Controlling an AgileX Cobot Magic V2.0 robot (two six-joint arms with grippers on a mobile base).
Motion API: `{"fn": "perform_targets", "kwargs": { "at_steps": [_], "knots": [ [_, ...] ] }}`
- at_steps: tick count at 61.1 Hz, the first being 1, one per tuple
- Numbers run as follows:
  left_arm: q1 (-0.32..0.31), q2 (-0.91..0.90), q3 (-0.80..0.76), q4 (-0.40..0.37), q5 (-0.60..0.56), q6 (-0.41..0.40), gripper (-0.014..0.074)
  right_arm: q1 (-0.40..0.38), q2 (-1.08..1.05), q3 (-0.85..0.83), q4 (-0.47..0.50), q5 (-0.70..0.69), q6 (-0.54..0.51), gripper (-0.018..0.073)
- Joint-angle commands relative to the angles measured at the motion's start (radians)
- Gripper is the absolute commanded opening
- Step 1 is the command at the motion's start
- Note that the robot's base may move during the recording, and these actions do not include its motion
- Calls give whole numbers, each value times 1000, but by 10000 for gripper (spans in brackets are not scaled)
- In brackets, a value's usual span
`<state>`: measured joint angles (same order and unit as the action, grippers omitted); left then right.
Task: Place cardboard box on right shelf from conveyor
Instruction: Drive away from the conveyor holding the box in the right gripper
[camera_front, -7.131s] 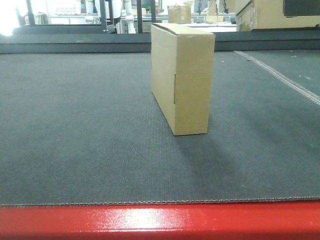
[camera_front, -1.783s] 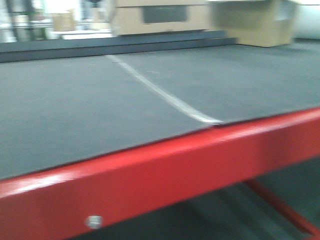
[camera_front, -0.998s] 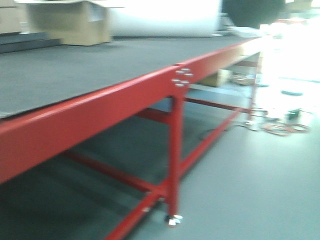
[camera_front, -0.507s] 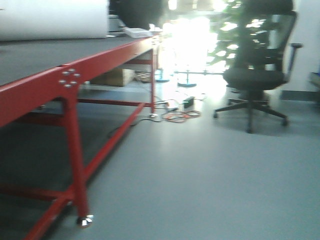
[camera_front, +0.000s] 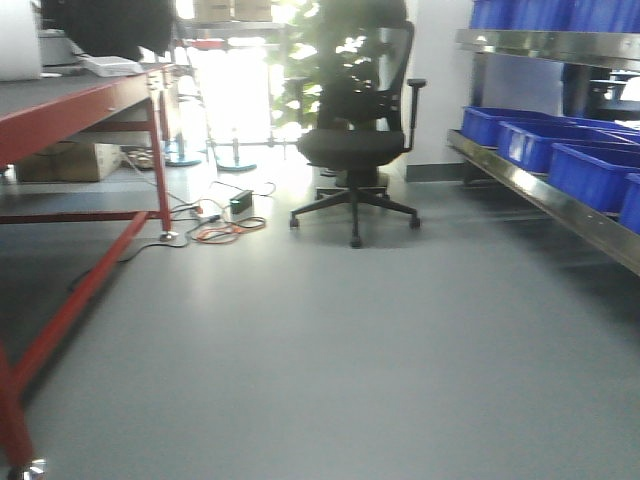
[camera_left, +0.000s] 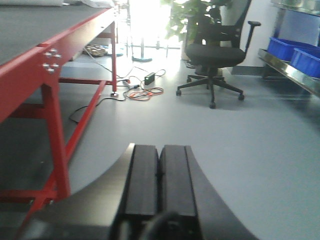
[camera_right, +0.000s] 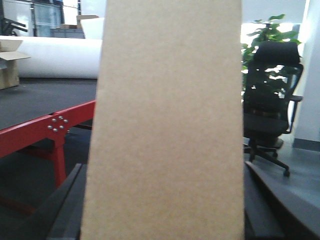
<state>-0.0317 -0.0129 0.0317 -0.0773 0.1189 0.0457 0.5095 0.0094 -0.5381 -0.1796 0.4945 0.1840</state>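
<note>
Front view: the red-edged dark conveyor (camera_front: 70, 112) stands left, a black office chair (camera_front: 353, 150) far mid-floor, and the shiny stainless-steel shelf (camera_front: 545, 195) right, carrying blue plastic bins (camera_front: 590, 165).
Left wrist view: the left gripper (camera_left: 159, 150) has its 2 fingers pressed together.
Right wrist view: the right gripper (camera_right: 162, 210) pinches the plain tan cardboard box (camera_right: 167, 115), which stands upright.

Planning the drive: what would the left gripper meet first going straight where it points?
The left gripper looks free ahead; beyond open floor, the office chair stands slightly right. Depth unclear.
</note>
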Motion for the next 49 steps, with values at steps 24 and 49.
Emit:
{"fn": "perform_targets", "kwargs": {
  "at_steps": [24, 49],
  "knots": [
    [2, -14, 9, -6, -85, 0, -116, -4, 18, -25, -18, -100, -5, 235],
    [2, -14, 9, -6, -85, 0, -116, -4, 18, -25, -18, -100, -5, 235]
  ]
}}
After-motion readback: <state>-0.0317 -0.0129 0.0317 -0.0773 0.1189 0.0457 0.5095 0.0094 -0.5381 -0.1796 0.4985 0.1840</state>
